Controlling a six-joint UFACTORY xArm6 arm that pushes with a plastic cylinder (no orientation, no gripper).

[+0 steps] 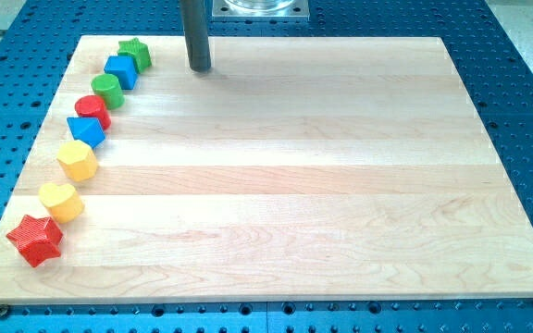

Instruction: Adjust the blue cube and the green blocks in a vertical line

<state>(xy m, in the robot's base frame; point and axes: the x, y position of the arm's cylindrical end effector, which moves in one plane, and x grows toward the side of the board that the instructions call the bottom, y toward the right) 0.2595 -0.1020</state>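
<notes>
Green star [136,52], blue cube [121,70], green cylinder [108,90] nearly aligned; our tip [199,67] right of them; no claw fitted; we nudge lightly

A single view looks down at a slant from above the near edge of the counter [276,185], facing its far edge. It stands close enough that the wooden board nearly fills the frame, blue perforated surface [516,83] showing around it.
</notes>
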